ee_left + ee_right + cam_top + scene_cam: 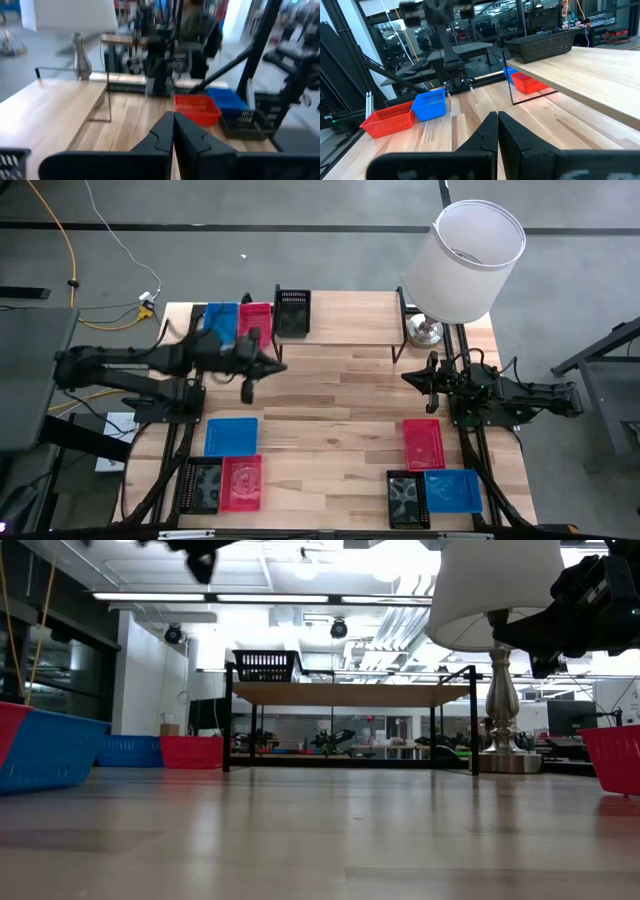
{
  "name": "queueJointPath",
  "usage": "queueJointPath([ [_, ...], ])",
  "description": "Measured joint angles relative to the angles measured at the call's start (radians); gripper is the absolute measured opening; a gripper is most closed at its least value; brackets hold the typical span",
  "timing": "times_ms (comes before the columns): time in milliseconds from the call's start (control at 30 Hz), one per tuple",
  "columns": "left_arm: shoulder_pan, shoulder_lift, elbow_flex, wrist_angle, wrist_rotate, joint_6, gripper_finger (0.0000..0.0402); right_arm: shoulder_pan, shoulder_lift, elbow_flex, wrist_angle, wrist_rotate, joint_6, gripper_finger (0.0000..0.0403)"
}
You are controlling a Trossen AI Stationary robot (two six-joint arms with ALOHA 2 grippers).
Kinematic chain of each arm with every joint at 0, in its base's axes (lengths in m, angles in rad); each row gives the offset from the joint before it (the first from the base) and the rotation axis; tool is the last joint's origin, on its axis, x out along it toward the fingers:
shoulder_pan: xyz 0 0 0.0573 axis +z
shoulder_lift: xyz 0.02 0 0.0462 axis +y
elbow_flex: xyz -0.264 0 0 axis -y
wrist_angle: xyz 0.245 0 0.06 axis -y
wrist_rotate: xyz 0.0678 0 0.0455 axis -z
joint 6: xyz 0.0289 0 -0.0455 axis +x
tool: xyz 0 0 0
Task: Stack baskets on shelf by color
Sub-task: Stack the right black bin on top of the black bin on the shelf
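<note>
The shelf [350, 320] stands at the table's far edge, and one black basket [292, 310] rests on its left end [266, 665]. A blue basket [222, 320] and a red basket [255, 318] sit on the table to the shelf's left. Near the left front lie a blue [231, 436], a black [203, 485] and a red basket [241, 482]. On the right lie a red [423, 444], a black [407, 498] and a blue one [452, 490]. My left gripper [280, 367] hovers shut in front of the shelf's left end. My right gripper [408, 377] hovers shut near the shelf's right legs.
A table lamp with a white shade [478, 245] stands on its silver base [425, 330] at the shelf's right end. Bare wood lies in the table's middle [330, 430], between the two groups of baskets. The shelf's thin black legs [228, 720] stand on the table.
</note>
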Motion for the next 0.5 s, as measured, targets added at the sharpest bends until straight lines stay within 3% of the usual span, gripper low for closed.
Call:
queueJointPath([
  [133,-0.072,-0.133,-0.204,0.23,-0.06,-0.031,0.0,0.0,0.0,0.0,0.0,0.0,0.0,0.0],
  [267,-0.119,-0.205,-0.328,0.363,-0.094,-0.015,0.0,0.0,0.0,0.0,0.0,0.0,0.0,0.0],
  [500,-0.153,-0.247,-0.411,0.372,-0.13,0.003,0.0,0.0,0.0,0.0,0.0,0.0,0.0,0.0],
])
